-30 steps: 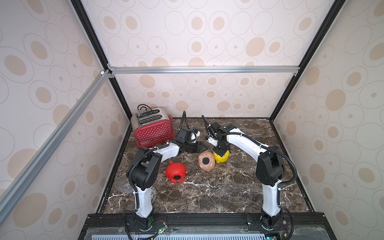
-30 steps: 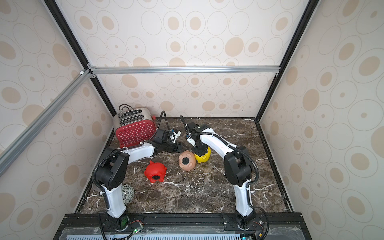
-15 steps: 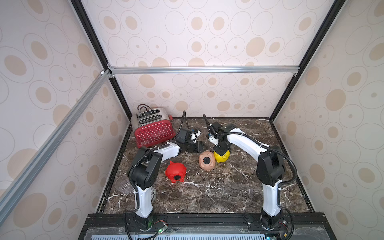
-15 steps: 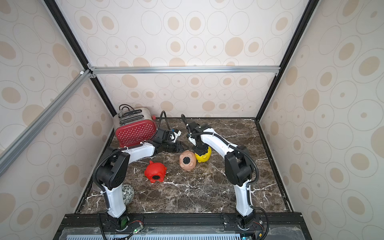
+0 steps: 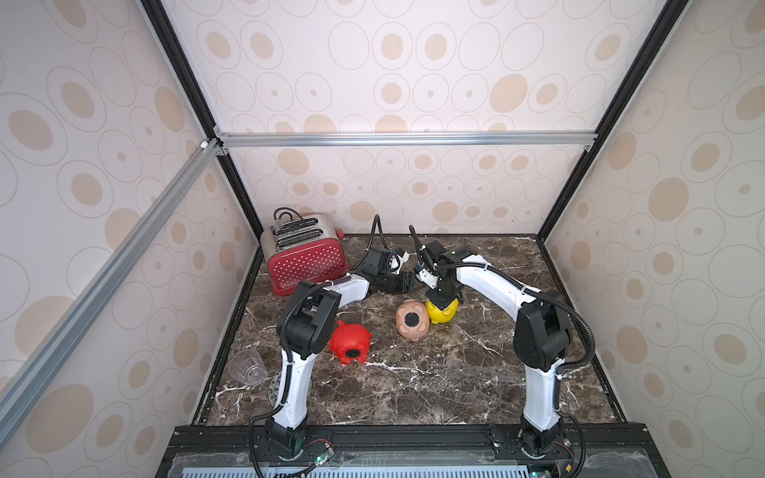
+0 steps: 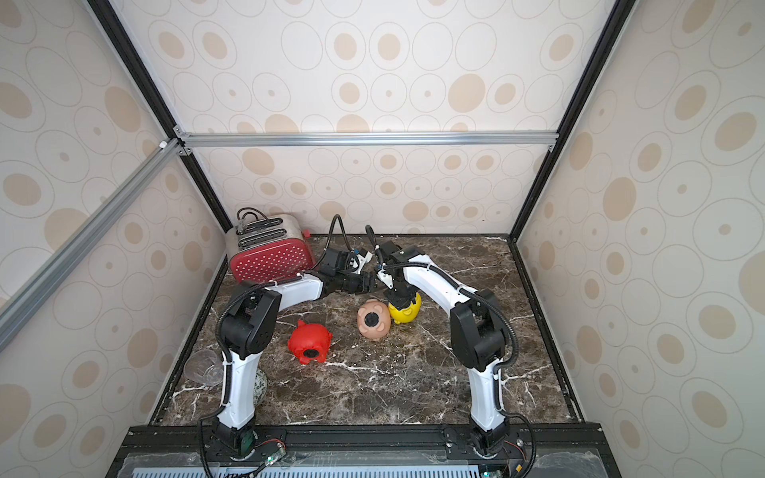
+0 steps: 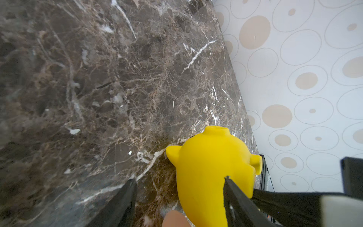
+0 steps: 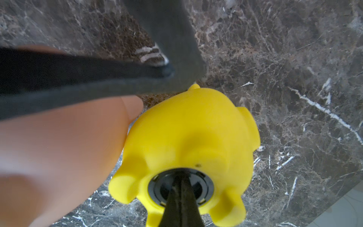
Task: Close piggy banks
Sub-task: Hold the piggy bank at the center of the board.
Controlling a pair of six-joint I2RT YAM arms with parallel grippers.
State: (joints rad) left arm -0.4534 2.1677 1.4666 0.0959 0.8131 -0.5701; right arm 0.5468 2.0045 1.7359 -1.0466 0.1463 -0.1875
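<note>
**Right claw.** My right claw (image 8: 181, 176) has its jaws shut tip to tip. The tips rest on the centre of the black plug (image 8: 157, 188) in the belly hole of the yellow pig (image 8: 188, 127). I cannot tell whether they pinch a ridge of the plug or only press on it.

**Left claw.** My left claw (image 7: 178, 179) has its jaws well apart and holds nothing. One finger is clear of the pig's flank and the other crosses in front of it.

**Position.** The yellow pig lies belly up toward the rear of the marble table (image 5: 414, 385), against the peach-pink pig (image 5: 412, 320). The red pig (image 5: 351, 341) lies apart from both, nearer my left base.

**Handling, as judged.** The pig is probably hollow hard plastic: light, stiff, smooth and round, so it likely rolls or skids under a push. The best hold is across the flanks, between ears and legs, while the plug is pressed square on its centre.
</note>
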